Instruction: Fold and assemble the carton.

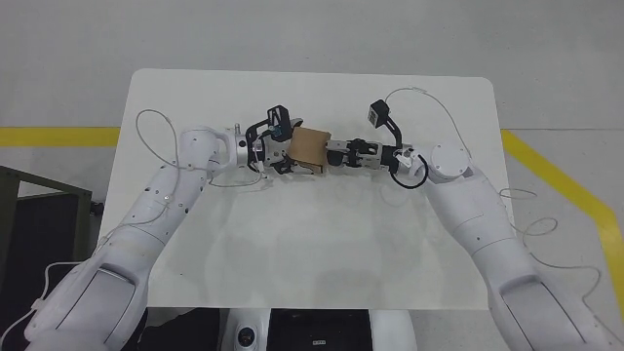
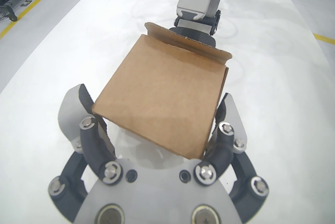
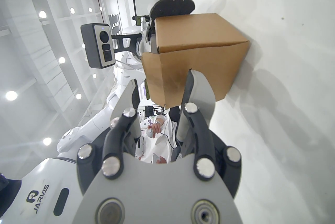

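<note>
A brown cardboard carton (image 1: 310, 146) sits at mid-table between both arms. In the left wrist view the carton (image 2: 162, 96) lies between the fingers (image 2: 83, 102) of my left gripper (image 2: 154, 98), which is wide open. The end flap (image 2: 188, 44) at the far end stands up, and a dark pad of my right gripper (image 2: 195, 35) rests behind it. In the right wrist view my right gripper (image 3: 163, 78) is open and straddles the edge of that flap (image 3: 167, 73), one finger (image 3: 199, 89) lying over the carton's (image 3: 199, 31) face.
The white table (image 1: 312, 244) has bare room in front of, behind and beside the carton. Thin cables loop off both arms near their elbows (image 1: 151, 122). A yellow floor line (image 1: 58, 136) and a dark rack (image 1: 39, 224) lie off the table's left side.
</note>
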